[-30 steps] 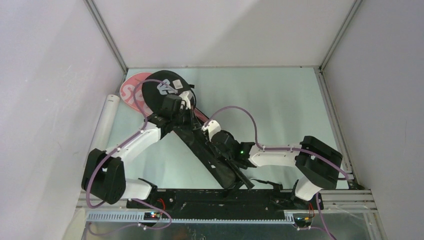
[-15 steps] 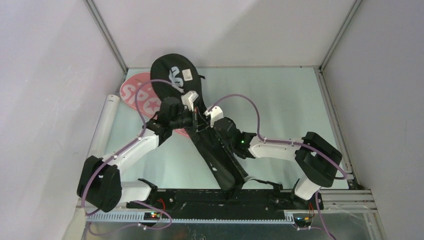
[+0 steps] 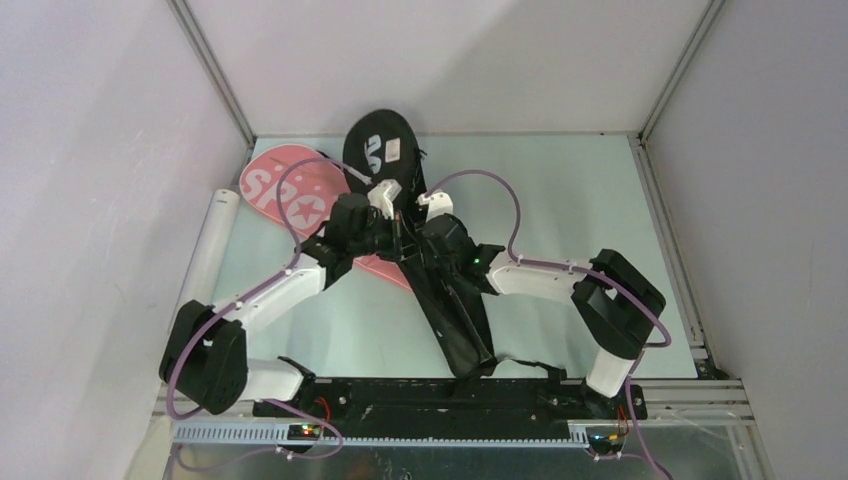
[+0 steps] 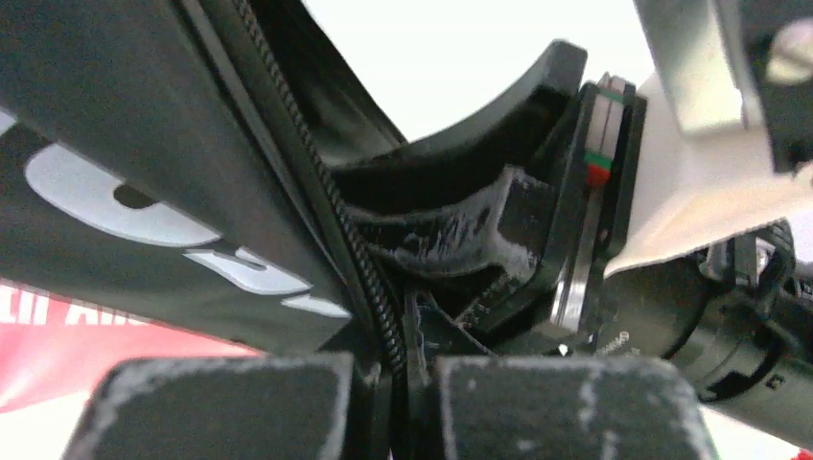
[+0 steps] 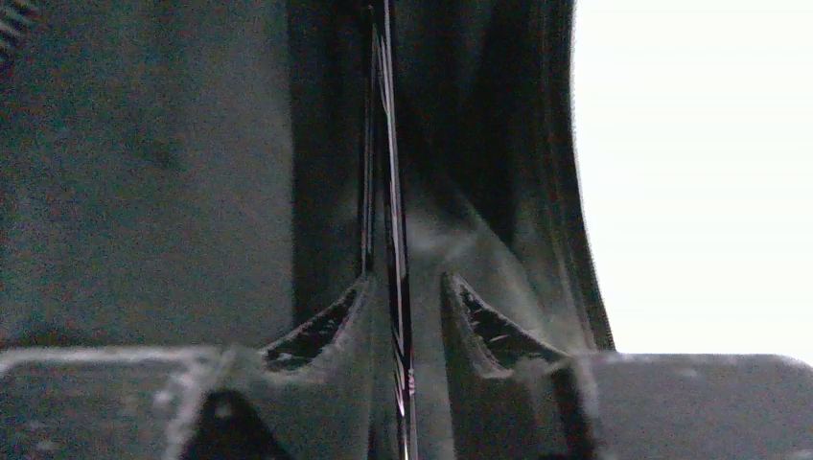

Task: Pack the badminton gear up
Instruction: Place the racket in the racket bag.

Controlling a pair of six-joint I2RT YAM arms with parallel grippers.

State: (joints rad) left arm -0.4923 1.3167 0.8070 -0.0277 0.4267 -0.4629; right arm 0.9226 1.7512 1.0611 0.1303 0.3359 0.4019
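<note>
The black "CROSSWAY" bag (image 3: 455, 310) lies lengthwise mid-table, its round head (image 3: 378, 150) at the back wall. The pink "SPORT" bag (image 3: 290, 195) lies partly under it at the back left. My left gripper (image 3: 393, 232) is shut on the black bag's zipper edge (image 4: 369, 287), with the pink bag (image 4: 58, 345) below. My right gripper (image 3: 418, 232) faces it closely and is opening around the black bag's fabric (image 5: 173, 172), with a thin dark shaft (image 5: 393, 230) between its fingers. The translucent white tube (image 3: 207, 248) lies along the left wall. No loose rackets or shuttlecocks show.
Grey walls close the table (image 3: 560, 190) at the back and both sides. The black rail with the arm bases (image 3: 450, 400) runs along the near edge. Purple cables loop above both arms.
Both grippers have swung the black bag's head to the right and toward the back wall, so the bag now lies nearly lengthwise. More of the pink bag is uncovered.
</note>
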